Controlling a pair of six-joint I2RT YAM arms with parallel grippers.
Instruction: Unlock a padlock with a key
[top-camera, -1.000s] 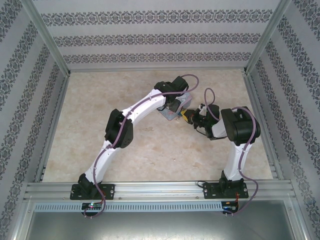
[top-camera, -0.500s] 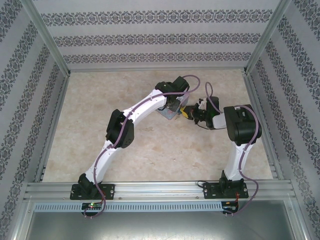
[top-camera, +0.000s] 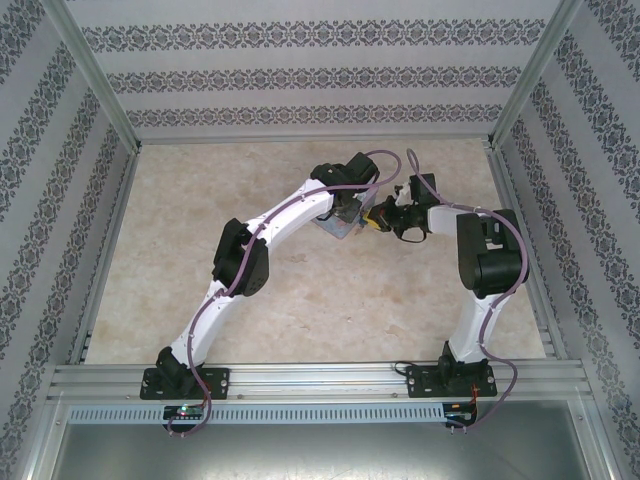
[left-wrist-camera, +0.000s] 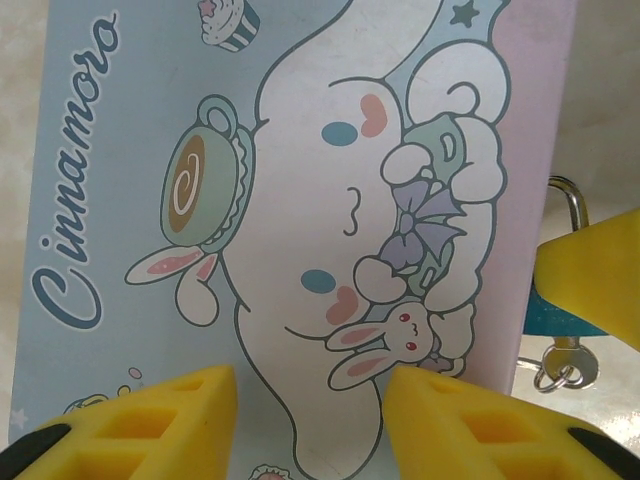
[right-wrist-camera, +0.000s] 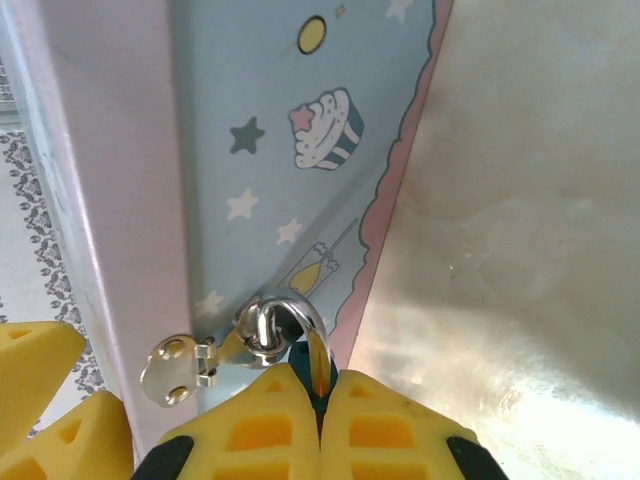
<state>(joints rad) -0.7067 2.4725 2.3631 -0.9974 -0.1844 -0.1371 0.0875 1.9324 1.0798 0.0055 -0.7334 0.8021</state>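
Top view looks down on the table (top-camera: 200, 200) from behind; both close wrist views seemingly share the tin box (left-wrist-camera: 120, 250).

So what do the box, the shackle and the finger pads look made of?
Box: likely printed tin; smooth, faintly glossy cartoon surface. Shackle: polished metal, chrome-bright with mirror highlights. Finger pads: matte yellow with hollow cells, perhaps soft plastic or rubber; the look leaves it open.

The tin box (left-wrist-camera: 120, 200) looks glossy; the padlock (left-wrist-camera: 560, 318) has a polished metal shackle (right-wrist-camera: 300, 305).
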